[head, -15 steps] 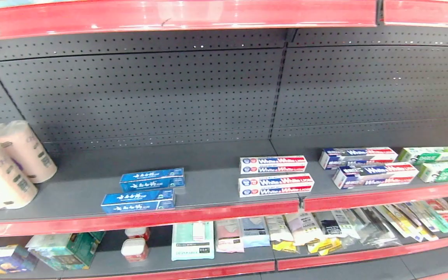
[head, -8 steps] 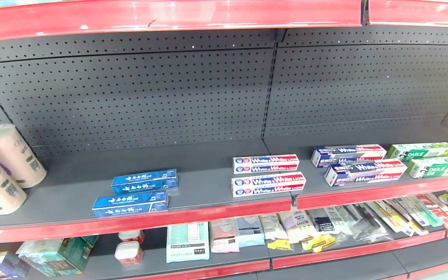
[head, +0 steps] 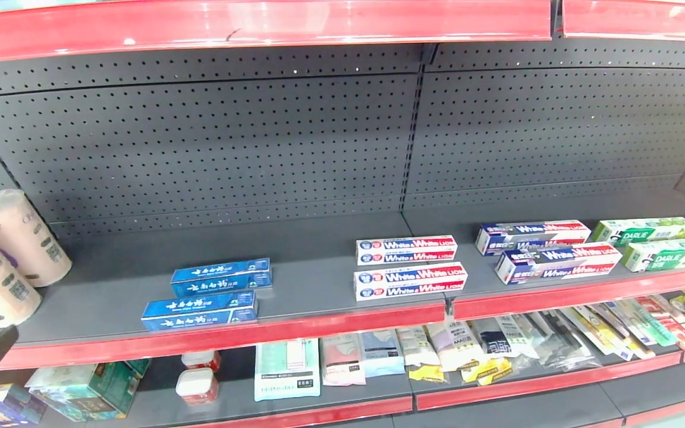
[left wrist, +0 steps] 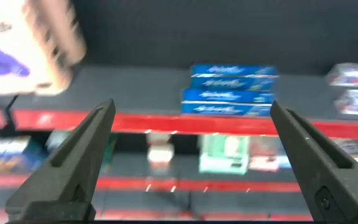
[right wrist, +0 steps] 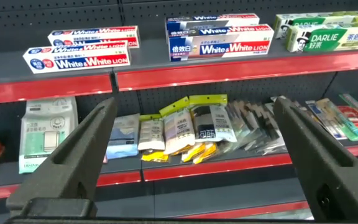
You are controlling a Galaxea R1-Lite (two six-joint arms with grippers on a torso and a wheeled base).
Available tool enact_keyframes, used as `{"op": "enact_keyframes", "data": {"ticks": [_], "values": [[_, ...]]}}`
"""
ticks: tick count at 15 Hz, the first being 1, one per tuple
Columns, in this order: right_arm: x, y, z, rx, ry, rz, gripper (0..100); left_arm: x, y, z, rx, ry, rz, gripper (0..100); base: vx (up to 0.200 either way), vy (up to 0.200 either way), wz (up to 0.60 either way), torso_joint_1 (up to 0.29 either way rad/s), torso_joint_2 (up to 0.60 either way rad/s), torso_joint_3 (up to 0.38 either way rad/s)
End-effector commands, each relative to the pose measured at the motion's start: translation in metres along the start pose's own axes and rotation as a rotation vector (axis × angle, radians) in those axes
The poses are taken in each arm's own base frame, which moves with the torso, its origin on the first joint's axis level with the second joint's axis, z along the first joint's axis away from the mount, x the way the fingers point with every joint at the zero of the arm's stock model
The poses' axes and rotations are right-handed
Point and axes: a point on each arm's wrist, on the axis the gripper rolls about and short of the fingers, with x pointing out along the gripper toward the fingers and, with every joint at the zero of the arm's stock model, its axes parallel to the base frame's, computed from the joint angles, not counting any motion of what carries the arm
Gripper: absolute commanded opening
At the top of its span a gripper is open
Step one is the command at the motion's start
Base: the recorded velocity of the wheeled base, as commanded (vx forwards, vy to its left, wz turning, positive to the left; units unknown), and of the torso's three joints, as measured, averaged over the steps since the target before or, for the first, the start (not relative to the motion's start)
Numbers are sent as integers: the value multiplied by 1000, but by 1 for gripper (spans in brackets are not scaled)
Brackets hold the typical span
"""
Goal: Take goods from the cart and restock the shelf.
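Grey metal shelf (head: 319, 255) carries two blue toothpaste boxes (head: 200, 310) near its red front lip. Two white toothpaste boxes (head: 411, 280) lie to their right, and wrapped paper rolls (head: 15, 249) sit at the far left. Left hand (left wrist: 191, 107) hangs before the blue boxes, fingers wide apart and empty. Right hand (right wrist: 194, 101) faces the lower tier's sachets (right wrist: 185, 127), likewise wide and empty.
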Motion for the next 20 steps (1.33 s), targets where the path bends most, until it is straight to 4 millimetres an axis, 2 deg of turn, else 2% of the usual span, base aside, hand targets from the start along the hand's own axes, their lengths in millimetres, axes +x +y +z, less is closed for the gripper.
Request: {"op": "enact_keyframes", "data": {"ticks": [1, 3, 4, 5, 6, 7, 9, 13, 20], "values": [[0, 0, 0, 0, 3, 0, 100, 128, -14, 27, 45, 351, 168, 100, 0, 0, 0, 0, 0, 0], [0, 0, 0, 0, 1, 0, 100, 154, -16, 26, 58, 401, 173, 100, 0, 0, 0, 0, 0, 0], [0, 0, 0, 0, 1, 0, 100, 154, -16, 26, 58, 401, 173, 100, 0, 0, 0, 0, 0, 0], [0, 0, 0, 0, 3, 0, 100, 193, -20, 17, 78, 485, 175, 100, 0, 0, 0, 0, 0, 0], [0, 0, 0, 0, 1, 0, 100, 199, -21, 17, 82, 494, 170, 100, 0, 0, 0, 0, 0, 0], [0, 0, 0, 0, 3, 0, 100, 219, -24, 16, 107, 521, 142, 100, 0, 0, 0, 0, 0, 0], [0, 0, 0, 0, 1, 0, 100, 235, -27, 14, 172, 544, 61, 100, 0, 0, 0, 0, 0, 0], [0, 0, 0, 0, 1, 0, 100, 254, -32, 9, 273, 574, -14, 100, 0, 0, 0, 0, 0, 0], [0, 0, 0, 0, 1, 0, 100, 266, -34, -3, 419, 617, -84, 100, 0, 0, 0, 0, 0, 0]]}}
